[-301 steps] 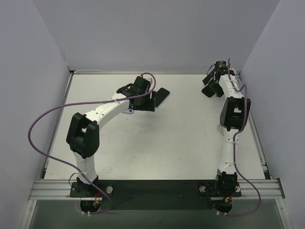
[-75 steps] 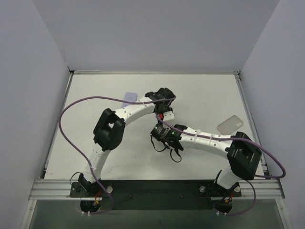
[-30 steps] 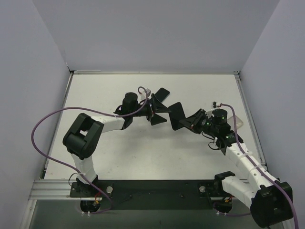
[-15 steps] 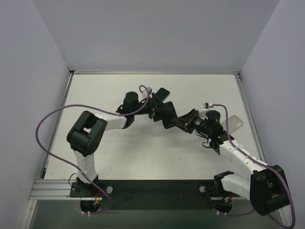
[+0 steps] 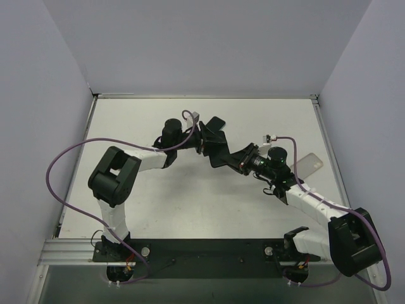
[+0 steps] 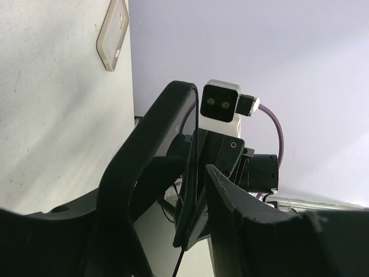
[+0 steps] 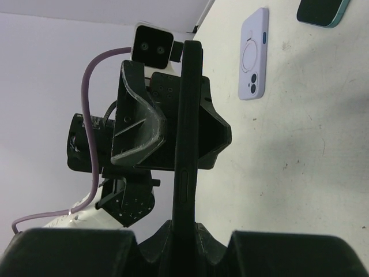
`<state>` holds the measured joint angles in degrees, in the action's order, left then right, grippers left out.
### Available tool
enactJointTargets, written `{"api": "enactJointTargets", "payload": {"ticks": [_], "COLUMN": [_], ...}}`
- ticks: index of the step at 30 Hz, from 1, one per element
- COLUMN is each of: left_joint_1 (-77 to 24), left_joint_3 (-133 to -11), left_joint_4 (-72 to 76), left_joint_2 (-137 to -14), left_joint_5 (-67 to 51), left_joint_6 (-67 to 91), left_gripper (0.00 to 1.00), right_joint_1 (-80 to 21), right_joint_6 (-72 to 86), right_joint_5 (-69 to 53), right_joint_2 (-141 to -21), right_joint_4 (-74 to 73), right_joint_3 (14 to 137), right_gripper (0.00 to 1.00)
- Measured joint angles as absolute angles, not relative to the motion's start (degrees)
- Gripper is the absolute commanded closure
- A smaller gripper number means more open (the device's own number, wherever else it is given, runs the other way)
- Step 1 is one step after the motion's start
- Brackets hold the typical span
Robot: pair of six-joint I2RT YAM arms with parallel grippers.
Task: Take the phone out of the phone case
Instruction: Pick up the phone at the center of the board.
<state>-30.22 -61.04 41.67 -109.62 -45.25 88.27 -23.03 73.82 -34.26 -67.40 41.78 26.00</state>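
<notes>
A black phone in its black phone case (image 5: 221, 152) hangs in the air between the two arms; I cannot separate case from phone. My right gripper (image 5: 240, 162) is shut on its near end. In the right wrist view the slab (image 7: 189, 104) stands edge-on, rising from between the fingertips of that gripper (image 7: 185, 228). My left gripper (image 5: 211, 143) has its jaws on either side of the far end. In the left wrist view the thin black edge (image 6: 193, 173) runs between the jaws of the left gripper (image 6: 199, 138). Whether they press on it does not show.
A clear empty case (image 5: 307, 166) lies on the table at the right, also in the left wrist view (image 6: 112, 34). A lilac case (image 7: 253, 55) and a dark phone with a teal rim (image 7: 323, 11) lie flat beyond the left gripper. Grey walls enclose the table.
The right arm has come leftward to the left gripper and taken hold of the black phone. The left jaws have narrowed around its far end.
</notes>
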Motion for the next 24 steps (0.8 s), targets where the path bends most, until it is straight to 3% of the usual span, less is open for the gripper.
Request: {"api": "enactJointTargets", "payload": {"ticks": [10, 24], "left_joint_1": [-28.4, -26.9], "left_joint_3": [-60.0, -59.0], "left_joint_4": [43.9, 49.3], "left_joint_2": [-109.6, -109.6], "left_joint_5": [-45.0, -43.6], "left_joint_6": [91.0, 95.7], "left_gripper": [0.44, 0.62], "right_joint_1": [-23.0, -23.6], "right_joint_6": [76.8, 85.3], "right_joint_5": [-34.3, -34.5], "right_joint_2": [-67.5, -74.1], "right_joint_4": [46.6, 63.8], "right_joint_3": [23.0, 20.3], "right_gripper": [1.00, 1.00]}}
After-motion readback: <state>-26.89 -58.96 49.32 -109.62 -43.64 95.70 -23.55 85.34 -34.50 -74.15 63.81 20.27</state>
